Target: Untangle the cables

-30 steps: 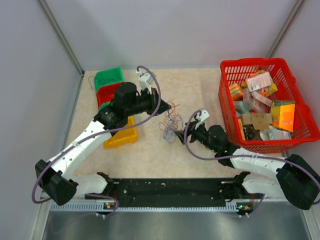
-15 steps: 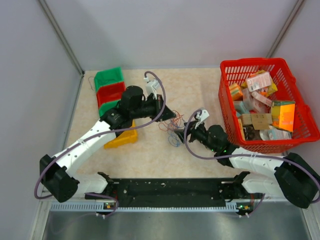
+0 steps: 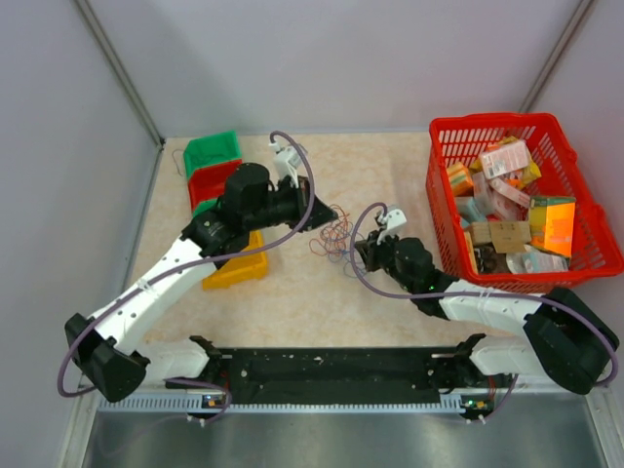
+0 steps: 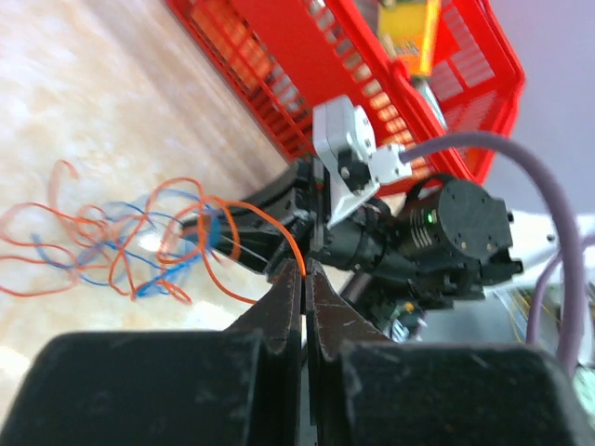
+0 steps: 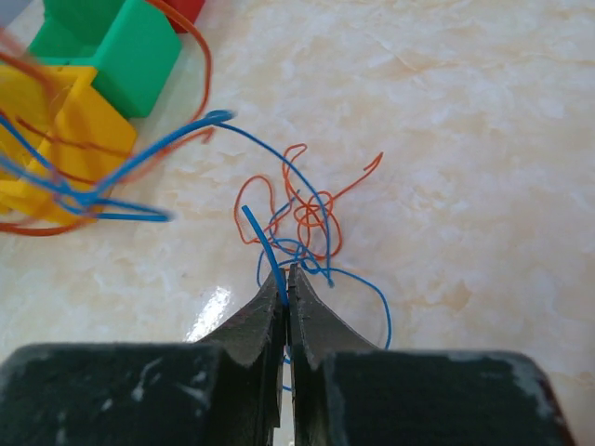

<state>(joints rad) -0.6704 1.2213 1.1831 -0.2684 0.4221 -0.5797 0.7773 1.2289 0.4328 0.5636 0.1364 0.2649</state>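
The cables (image 3: 334,234) lie in a loose knot on the counter (image 3: 390,175) at the middle of the top view, between the two arms. The left arm (image 3: 175,263) has its jaws pinched fully together on an orange wire (image 4: 279,226). The right arm (image 3: 487,307) has its jaws closed tight on a blue wire (image 5: 265,246), which runs up from the tips into the tangle.

The main risk is in the pull. In the right wrist view orange and blue cross each other several times, so drawing the arms straight apart is likely to cinch the knot rather than open it. The wires are hair-thin, and each is held only at the very tips, so one may slip free under tension or stretch and kink. The whole bundle could also lift and drag as one piece. The jaws sit close together, so a loop may snag on the opposite wrist.
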